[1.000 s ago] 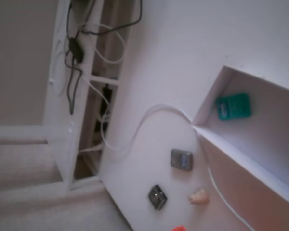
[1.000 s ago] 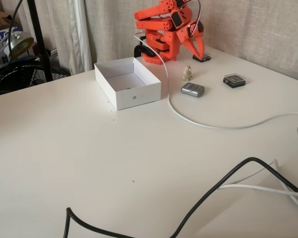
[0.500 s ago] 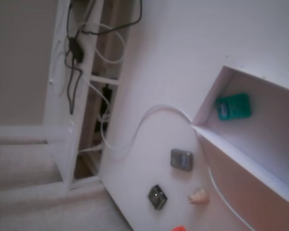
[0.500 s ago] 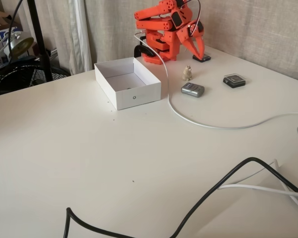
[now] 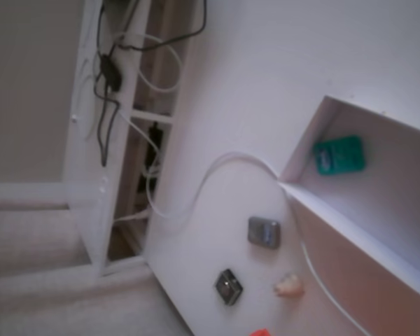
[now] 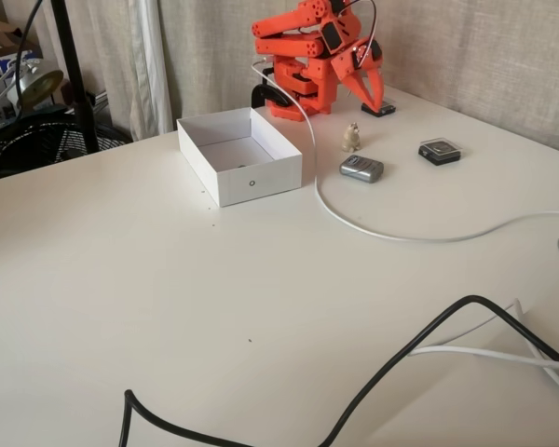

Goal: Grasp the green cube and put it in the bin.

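White desk: the green cube lies inside the bin, delivered; the arm's jaws hang empty, parted, folded back.

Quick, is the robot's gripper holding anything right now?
Gripper: holding nothing; open or shut cannot be told. The green cube lies in the bin.

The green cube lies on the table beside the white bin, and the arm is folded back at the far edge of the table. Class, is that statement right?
Not quite. The green cube lies inside the bin, on its floor near a corner, not on the table beside it; a fixed view looking into the bin shows this. The rest holds: the arm is folded back at the far edge of the table.
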